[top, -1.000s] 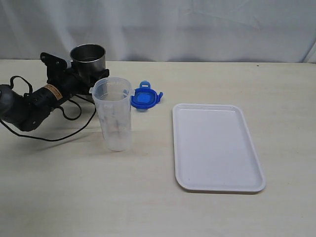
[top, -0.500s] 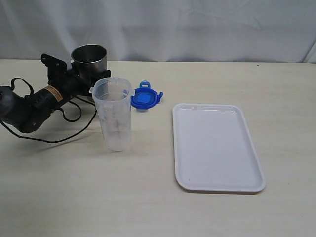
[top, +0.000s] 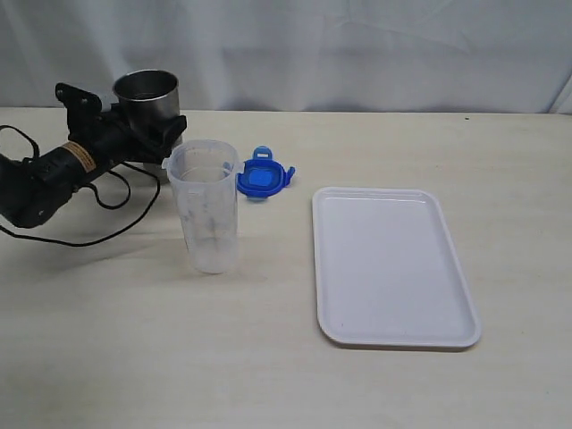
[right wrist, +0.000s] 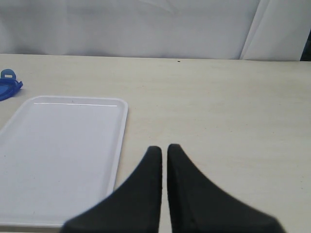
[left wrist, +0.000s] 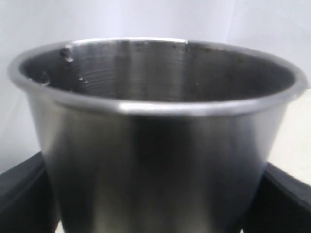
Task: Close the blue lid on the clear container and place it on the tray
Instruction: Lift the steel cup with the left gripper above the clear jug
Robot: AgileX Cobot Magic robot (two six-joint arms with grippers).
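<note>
Left hand clamped wide on steel cup. Clear container just beside hand: careless swing may topple it. Right hand pinched shut, empty, near tray.

The metal cup looks brushed and shiny, the clear container cloudy plastic, the tray glossy plastic.

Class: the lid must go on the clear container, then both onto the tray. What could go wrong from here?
The left end effector grips the steel cup right beside the tall clear container; a careless swing could topple it. The blue lid lies close by, so the shut right end effector could bump the container while fetching it.
</note>
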